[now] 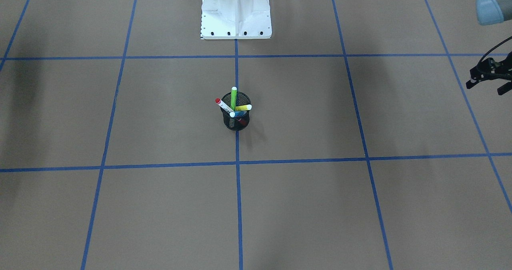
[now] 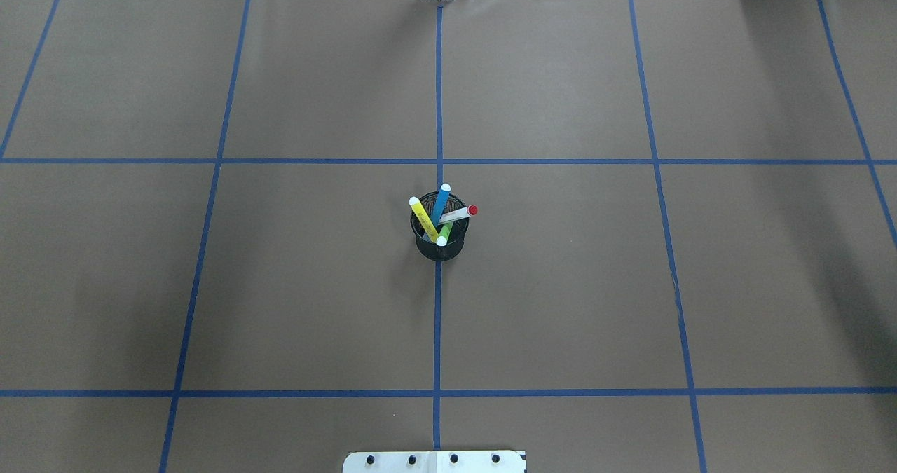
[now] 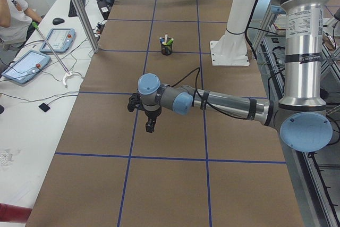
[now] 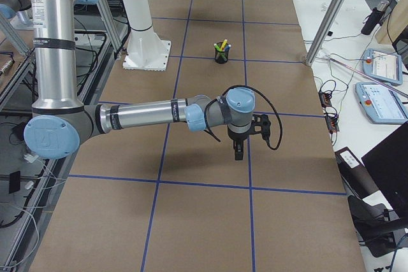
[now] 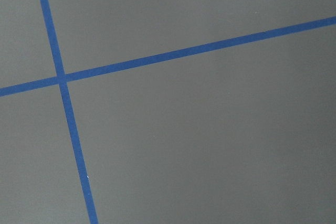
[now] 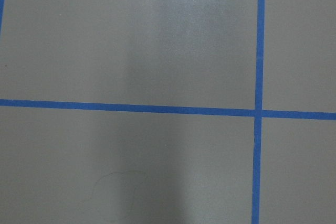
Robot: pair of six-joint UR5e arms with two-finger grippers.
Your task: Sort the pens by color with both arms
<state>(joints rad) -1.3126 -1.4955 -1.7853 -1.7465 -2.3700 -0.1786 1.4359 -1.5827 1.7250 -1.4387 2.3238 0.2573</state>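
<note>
counted four pens, one of each colour: a blue pen (image 2: pixel 440 207), a lime green pen (image 1: pixel 233 98), a yellow pen (image 2: pixel 423 218) and a white-barrelled pen (image 1: pixel 224 107) with red ends. noted pale caps on the blue, green and yellow ones. found all four standing together in one black mesh cup (image 1: pixel 237 123), fanned out and leaning on its rim in different directions, upper ends poking above it. placed the cup upright at the middle of the brown surface (image 2: pixel 560 284), right on the centre blue tape line (image 2: pixel 436 319), in line with the white pedestal base (image 1: pixel 236 14).

counted two arms and two hands. saw the left arm (image 3: pixel 228 104) stretched out low over the surface, with the left hand (image 3: pixel 150 126) pointing down, above the surface and touching nothing. saw the right arm (image 4: pixel 146 114) posed the same way at the opposite end, with the right hand (image 4: pixel 238 151) also pointing down and clear of the surface. saw, for either hand, that the fingers were spread. spotted no pen in either one. found both hands well apart from the cup. got only bare surface and crossing tape lines from both wrist views.
</note>
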